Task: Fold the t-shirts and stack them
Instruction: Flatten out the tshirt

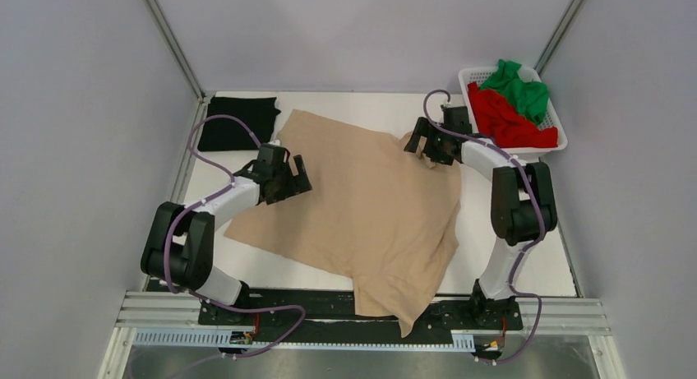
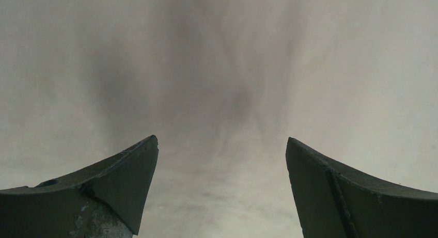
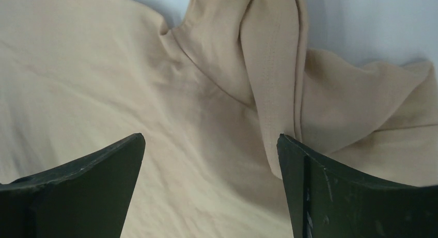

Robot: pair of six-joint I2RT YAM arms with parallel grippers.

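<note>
A beige t-shirt [image 1: 362,202] lies spread across the table, its lower corner hanging over the near edge. My left gripper [image 1: 297,179] is open, low over the shirt's left part; its wrist view shows only beige cloth [image 2: 222,93] between the fingers. My right gripper [image 1: 419,145] is open at the shirt's far right corner, where a bunched sleeve with a hem [image 3: 271,67] stands up between and just beyond its fingers. A black t-shirt [image 1: 238,122] lies folded at the far left. A red t-shirt [image 1: 505,120] and a green t-shirt [image 1: 519,90] lie in the basket.
A white slatted basket [image 1: 549,145] stands at the far right corner of the white table [image 1: 526,256]. Grey walls and metal frame posts enclose the table. A black rail [image 1: 329,309] runs along the near edge between the arm bases.
</note>
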